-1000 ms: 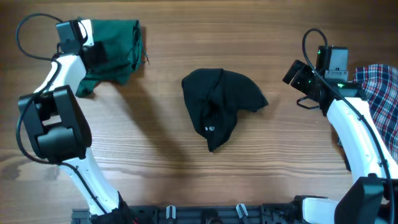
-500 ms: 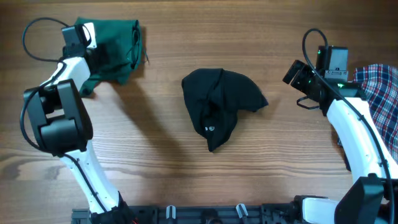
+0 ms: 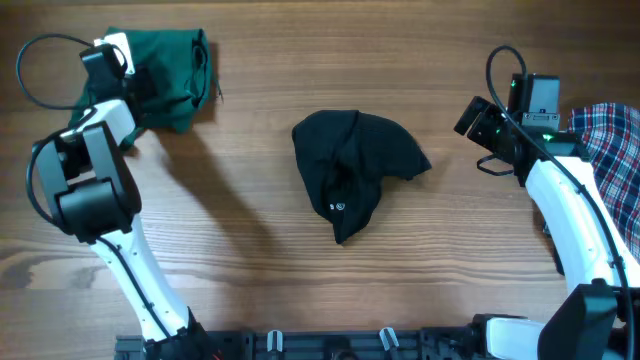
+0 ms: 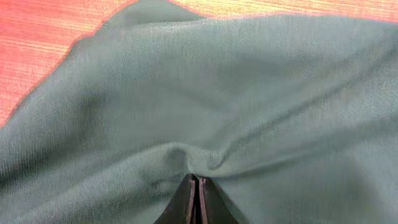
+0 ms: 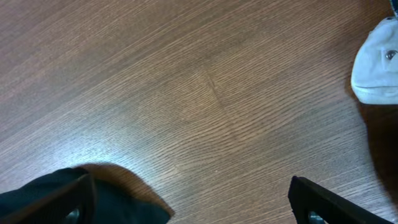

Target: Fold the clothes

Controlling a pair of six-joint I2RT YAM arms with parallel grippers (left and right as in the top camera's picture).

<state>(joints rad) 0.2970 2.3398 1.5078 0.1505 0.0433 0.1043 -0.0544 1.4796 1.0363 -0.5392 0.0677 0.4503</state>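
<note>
The wooden surface (image 3: 250, 230) carried everything. The black top (image 3: 360, 165) lay crumpled in a heap at its centre, well apart from both arms. It looked soft, light and floppy, with no stiffness to hold a shape, so I judged it would sag and drag wherever it was lifted. The best hold seemed to be a free edge or corner at the rim of the heap rather than the bunched middle, and it probably needed spreading flat first. The plaid garment (image 3: 612, 150) sat at the right edge, partly under the right arm (image 3: 575, 215), equally limp by the look of it. The green garment (image 3: 170, 75) was at the far left corner, thin and wrinkly. In the wrist view the fabric (image 4: 217, 93) puckered into the left jaws, which were clenched on a pinch of it. The right jaws hung spread wide over bare wood near the black top's right side, holding nothing. A small white logo mark (image 3: 338, 208) showed low on the black top. Compared with a second earlier, the green garment had slid left and slightly up, the left arm (image 3: 90, 185) had swung that way, and its jaws had closed. The black top, plaid garment and right arm had not moved.
</note>
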